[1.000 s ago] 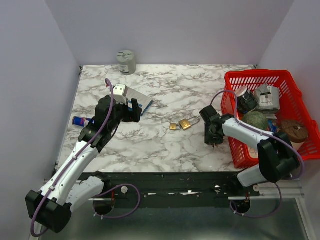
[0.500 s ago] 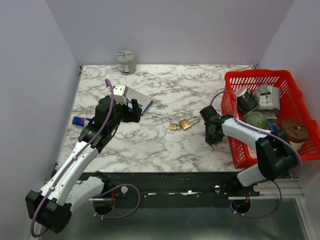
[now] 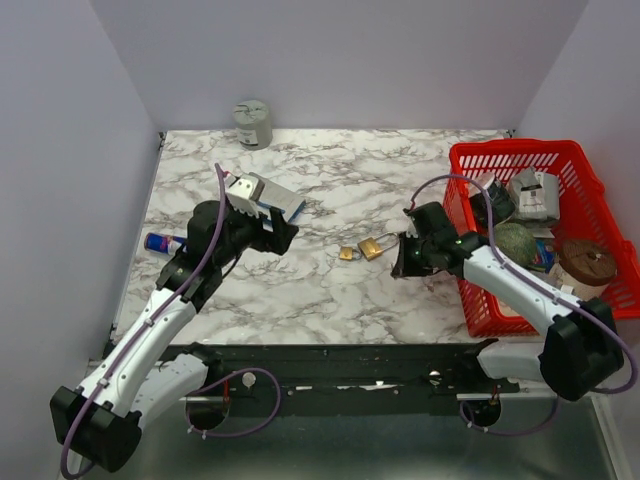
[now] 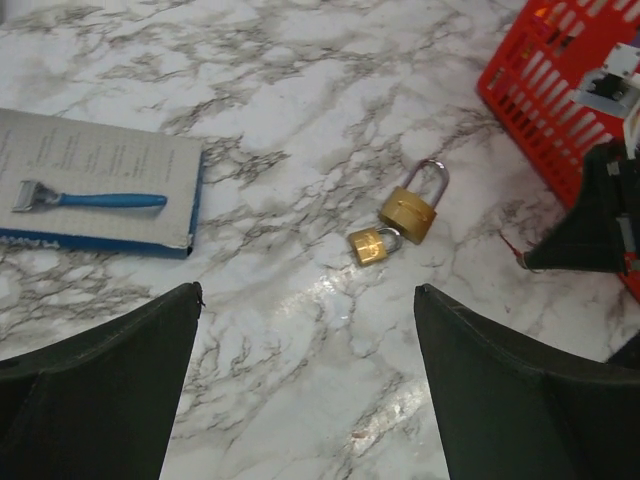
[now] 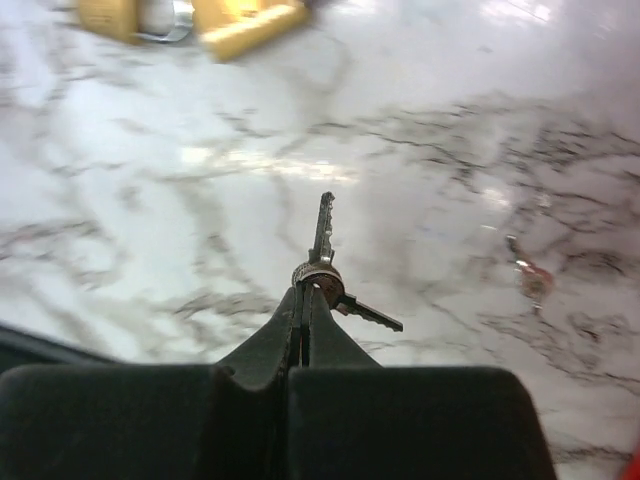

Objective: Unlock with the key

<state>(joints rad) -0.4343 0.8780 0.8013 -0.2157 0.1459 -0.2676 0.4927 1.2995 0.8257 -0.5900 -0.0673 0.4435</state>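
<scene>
Your right claw (image 5: 303, 300) is pinched shut on the key (image 5: 322, 228). Its blade runs straight out ahead of the fingertips, above the table (image 3: 300, 300). The padlocks sit side by side near the table's middle, a little toward its right edge. The larger padlock (image 3: 372, 247) lies ahead of the key's tip and off to its left, the smaller padlock (image 3: 346, 253) further left. The right arm is nearer. Your left claw (image 4: 305, 380) hangs wide open, empty.
</scene>
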